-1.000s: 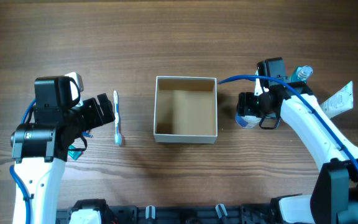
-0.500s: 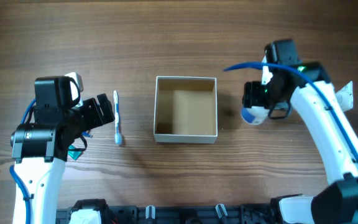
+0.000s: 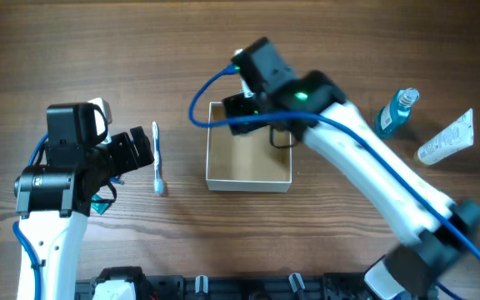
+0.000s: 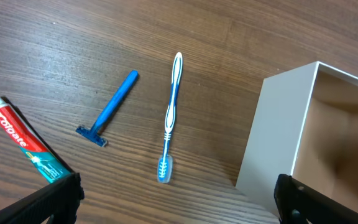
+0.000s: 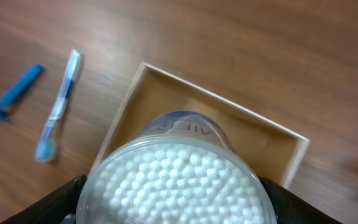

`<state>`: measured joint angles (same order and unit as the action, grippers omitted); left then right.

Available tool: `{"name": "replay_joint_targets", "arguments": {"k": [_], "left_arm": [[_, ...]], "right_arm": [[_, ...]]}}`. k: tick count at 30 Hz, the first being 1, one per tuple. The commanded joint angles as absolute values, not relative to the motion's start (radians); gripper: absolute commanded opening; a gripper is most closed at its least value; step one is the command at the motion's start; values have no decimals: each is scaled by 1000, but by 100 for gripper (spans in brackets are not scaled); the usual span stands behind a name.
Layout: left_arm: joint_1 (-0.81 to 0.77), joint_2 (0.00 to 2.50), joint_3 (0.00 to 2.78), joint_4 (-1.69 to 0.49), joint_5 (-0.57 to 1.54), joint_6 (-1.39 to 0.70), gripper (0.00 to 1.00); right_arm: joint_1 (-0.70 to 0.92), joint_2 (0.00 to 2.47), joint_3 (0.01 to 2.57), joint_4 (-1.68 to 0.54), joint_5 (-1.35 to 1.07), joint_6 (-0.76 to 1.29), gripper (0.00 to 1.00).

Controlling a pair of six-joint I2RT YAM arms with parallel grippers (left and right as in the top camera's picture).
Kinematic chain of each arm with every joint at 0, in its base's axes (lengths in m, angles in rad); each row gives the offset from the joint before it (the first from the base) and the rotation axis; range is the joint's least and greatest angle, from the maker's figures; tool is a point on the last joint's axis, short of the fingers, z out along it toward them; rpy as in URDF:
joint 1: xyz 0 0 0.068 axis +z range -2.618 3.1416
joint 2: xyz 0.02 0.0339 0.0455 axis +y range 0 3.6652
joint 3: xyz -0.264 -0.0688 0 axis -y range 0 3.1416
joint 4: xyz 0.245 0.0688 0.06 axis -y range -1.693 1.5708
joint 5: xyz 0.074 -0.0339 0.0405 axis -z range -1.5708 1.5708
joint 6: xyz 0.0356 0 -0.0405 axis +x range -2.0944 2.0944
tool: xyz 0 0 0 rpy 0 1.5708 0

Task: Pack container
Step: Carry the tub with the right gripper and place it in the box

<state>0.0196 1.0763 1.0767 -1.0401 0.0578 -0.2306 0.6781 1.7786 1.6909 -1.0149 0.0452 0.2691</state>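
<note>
The container, a white-walled cardboard box with a tan inside point(image 3: 248, 162), stands mid-table. It also shows in the left wrist view point(image 4: 278, 143) and in the right wrist view point(image 5: 278, 134). My right gripper point(image 3: 261, 117) hangs over the box's far edge. It is shut on a round clear jar of cotton swabs point(image 5: 176, 180), held above the box opening. The gripper hides the jar in the overhead view. My left gripper point(image 3: 136, 150) is open and empty, just left of a blue-and-white toothbrush point(image 3: 156, 158), which also shows in the left wrist view point(image 4: 171, 118).
A blue razor point(image 4: 110, 109) and a Colgate toothpaste tube point(image 4: 20, 146) lie left of the toothbrush. A blue bottle point(image 3: 396, 111) and a white tube point(image 3: 447, 137) stand at the right of the table.
My right arm has lifted the jar from the table right of the box and swung left over the box, uncovering the bottle and tube. The left arm has not moved.
</note>
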Motion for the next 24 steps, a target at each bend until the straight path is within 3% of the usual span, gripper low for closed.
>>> {"name": "replay_joint_targets", "arguments": {"k": [1, 14, 17, 19, 22, 24], "left_arm": [[15, 1076, 1095, -1041, 51, -239, 100], [15, 1076, 1095, -1041, 51, -240, 100], [15, 1076, 1095, -1041, 51, -240, 100], [15, 1076, 1095, -1042, 51, -239, 100], [15, 1076, 1095, -1041, 51, -239, 100], [15, 1076, 1095, -1042, 51, -240, 100]], "right_arm": [[687, 1893, 1703, -978, 27, 290, 4], [687, 2024, 1694, -864, 6, 263, 8], [687, 2024, 1694, -866, 6, 262, 64], [687, 2024, 1694, -866, 6, 263, 69], [687, 2024, 1694, -866, 6, 262, 84], [687, 2024, 1694, -866, 6, 263, 88]]}}
